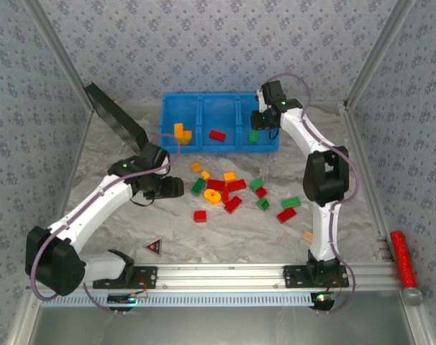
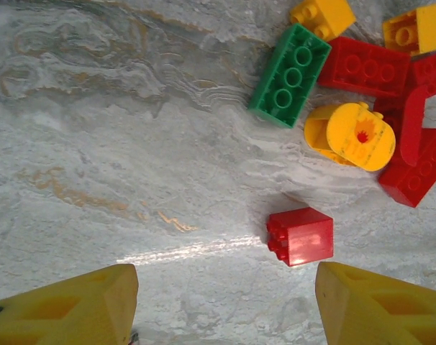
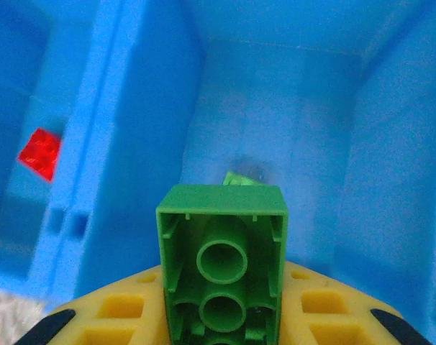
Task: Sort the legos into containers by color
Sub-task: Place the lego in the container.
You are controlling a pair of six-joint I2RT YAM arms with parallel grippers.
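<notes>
**Green brick in right grip over the bin; left jaws apart at the pile's edge**

Green brick (image 3: pixel 221 266) closest to the right wrist lens, hollow underside showing, clenched in right gripper (image 3: pixel 221 313). Beneath it, right compartment of blue bin (image 3: pixel 132 108), walls close on both sides. Second green piece (image 3: pixel 239 180) on that floor. Beyond the divider, red brick (image 3: pixel 39 153) in the middle compartment.

Left wrist view: left gripper (image 2: pixel 225 316) released, yellow fingers (image 2: pixel 67 309) wide apart, nothing between them. Small red brick (image 2: pixel 301 236) alone just ahead of the gap, nearer the finger at frame right. Bare marbled table (image 2: pixel 117 144) across the whole left side, plenty of room. Farther on, long green brick (image 2: pixel 290 74), orange ring (image 2: pixel 351 135) and red pieces crowded together, touching.

From above:
- Bin at the table's far side, orange-yellow bricks (image 1: pixel 182 133) in its left compartment.
- Loose pile (image 1: pixel 232 190) mid-table, between the two arms.
- Tan block (image 1: pixel 306 235) near the right arm's base, triangle marker (image 1: pixel 154 247) near the left one.
- Black panel (image 1: pixel 117 118) tilted at far left, just behind the left wrist.

Right arm stretched forward, elbow raised, wrist bent down over the bin's right end. Left arm low, elbow out toward the left wall, forearm angled in, gripper beside the pile's left edge.
</notes>
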